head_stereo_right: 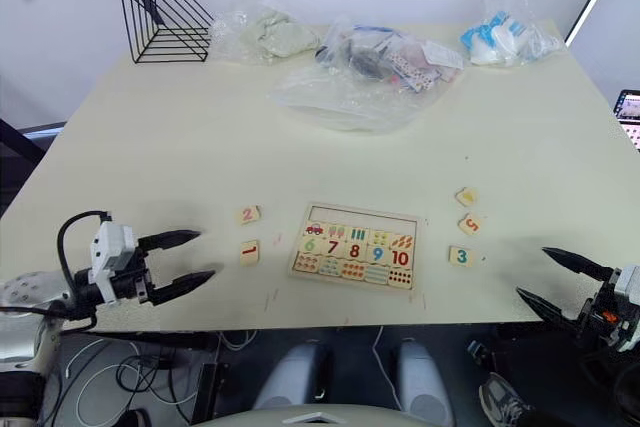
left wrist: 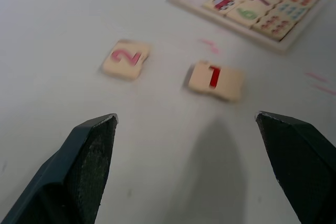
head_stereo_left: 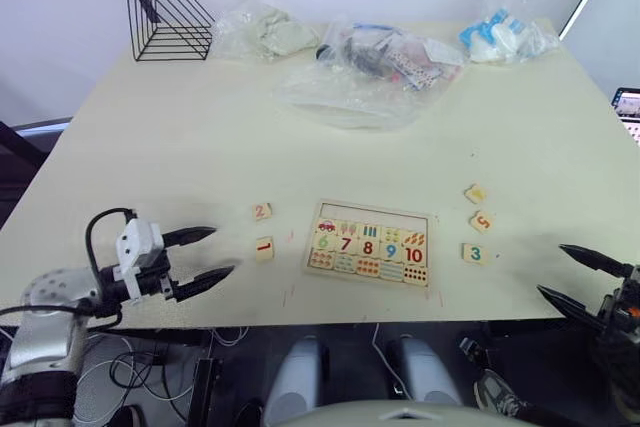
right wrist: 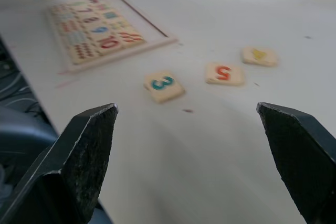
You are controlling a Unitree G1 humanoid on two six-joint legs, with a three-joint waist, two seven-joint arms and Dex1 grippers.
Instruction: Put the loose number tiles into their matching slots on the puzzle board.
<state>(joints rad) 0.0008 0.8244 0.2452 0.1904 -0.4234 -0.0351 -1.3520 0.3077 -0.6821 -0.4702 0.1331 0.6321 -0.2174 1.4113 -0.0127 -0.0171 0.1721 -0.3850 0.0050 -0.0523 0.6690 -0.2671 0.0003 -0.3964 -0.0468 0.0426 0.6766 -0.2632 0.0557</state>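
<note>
Seeing both claws low at the near edge of the surface, nothing in either.
Left claw [head_stereo_left: 205, 255]: wide apart, empty, hovering near my left corner, tips aimed at the tiles on that side.
Right claw [head_stereo_left: 585, 275]: wide apart, empty, at the near right edge, tips aimed inward.
Tile 1 [head_stereo_left: 264, 248]: red digit, just ahead of my left claw, flat on the surface, apart from the board.
Tile 2 [head_stereo_left: 262, 211]: just behind tile 1, also left of the board.
Tile 3 [head_stereo_left: 475, 254]: green digit, closest loose tile to my right claw, right of the board.
Tile 5 [head_stereo_left: 481, 221]: just behind tile 3.
Fifth tile [head_stereo_left: 475, 193]: behind tile 5, yellowish digit, I can't read it.
Puzzle board [head_stereo_left: 371, 243]: flat, centre near edge, between the two tile groups.
Slots [head_stereo_left: 376, 215]: far strip inside the rim looks bare; rows 6–10, pictures and dots are filled.
Far side: wire rack [head_stereo_left: 166, 13] at left, plastic bags [head_stereo_left: 372, 67] across the back.
</note>
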